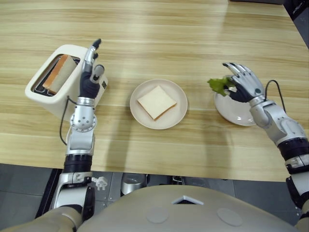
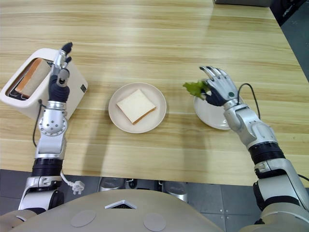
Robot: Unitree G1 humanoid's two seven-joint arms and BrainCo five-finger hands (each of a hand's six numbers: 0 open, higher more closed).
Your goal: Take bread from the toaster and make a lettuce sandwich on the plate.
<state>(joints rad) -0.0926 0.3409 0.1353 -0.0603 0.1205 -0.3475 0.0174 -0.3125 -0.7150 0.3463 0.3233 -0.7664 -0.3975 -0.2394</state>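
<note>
— Which step?
— Our right hand (image 1: 244, 83) pinches the ruffled green lettuce leaf (image 1: 218, 85), centre right; our left hand (image 1: 91, 72) is spread, empty.
— Next?
— We should lay it on the square white bread slice (image 1: 156, 102), frame centre.

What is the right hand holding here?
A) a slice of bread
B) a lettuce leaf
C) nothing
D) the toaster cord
B: the right hand is closed on a green lettuce leaf over the white dish, while a bread slice lies on the plate.
</note>
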